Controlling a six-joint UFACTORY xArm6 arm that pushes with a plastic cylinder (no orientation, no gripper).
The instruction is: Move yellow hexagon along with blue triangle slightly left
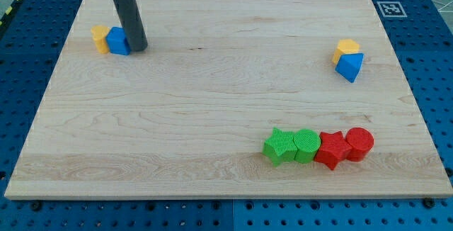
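My tip [138, 48] has no claw to open or close; it stands upper left, touching a blue block [118, 41] beside a yellow block [100, 37]. The yellow hexagon [347, 47] and blue triangle [350, 66] touch at upper right, well apart from me. The triangle points toward the bottom; I judge approaching from their right suits pushing left.
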